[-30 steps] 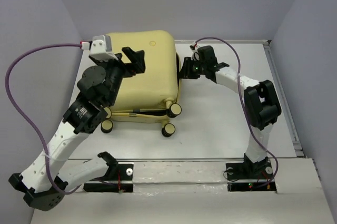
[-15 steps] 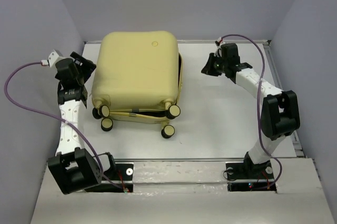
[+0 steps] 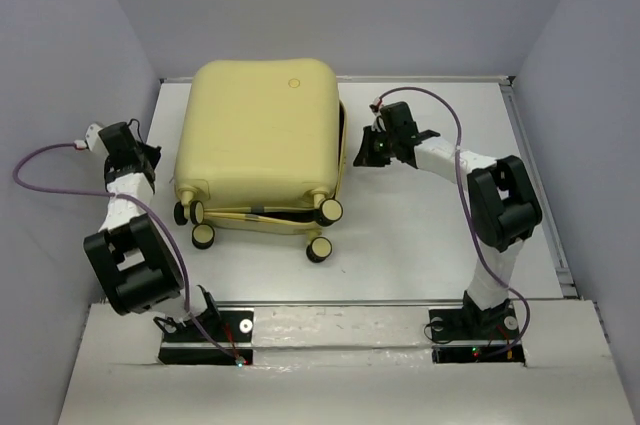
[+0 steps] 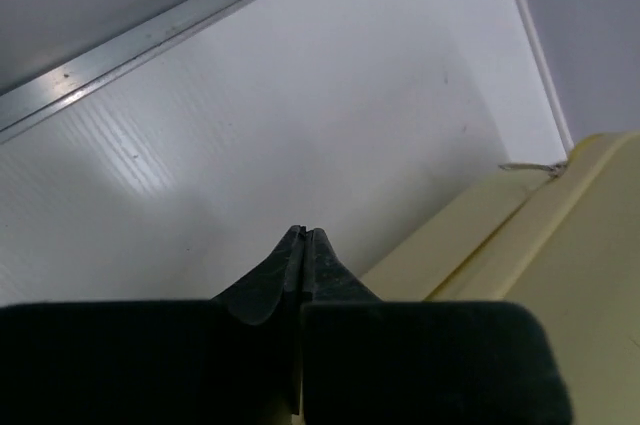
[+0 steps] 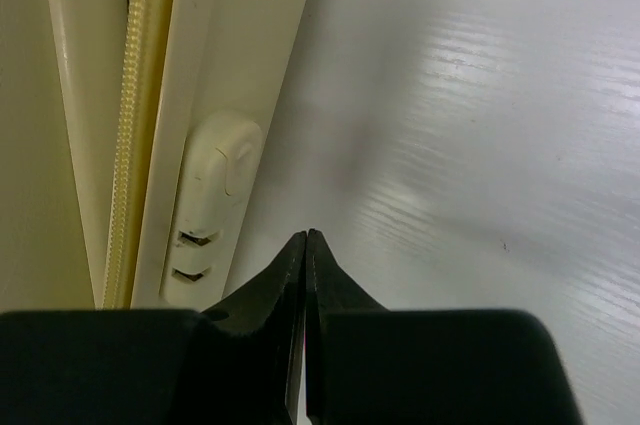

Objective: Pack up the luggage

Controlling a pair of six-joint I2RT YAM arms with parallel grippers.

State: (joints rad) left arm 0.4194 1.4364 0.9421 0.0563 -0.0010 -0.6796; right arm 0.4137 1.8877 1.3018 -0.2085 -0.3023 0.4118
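The luggage (image 3: 262,135) lay flat on the tabletop (image 3: 430,215), left of centre, its yellow lid shell down over the lower half and its wheels (image 3: 330,210) pointing toward the arm bases. The left fingers (image 4: 295,265) were clenched on nothing, just off the case's left flank. The right fingers (image 5: 298,260) were also pressed together and empty, their tip just beside the right edge, near the zipper (image 5: 135,95) and a small cream side foot (image 5: 208,205).

A dark gap showed along the right and near seams, so I judged the lid not fully seated and the zip undone. My worry was a blunt poke with closed tips on that slick, curved shell. They could skid off, wedge into the seam or snag the zipper teeth. A shove from one side alone might slide the whole case across the smooth tabletop instead of closing it. I could not tell what, if anything, lay inside.
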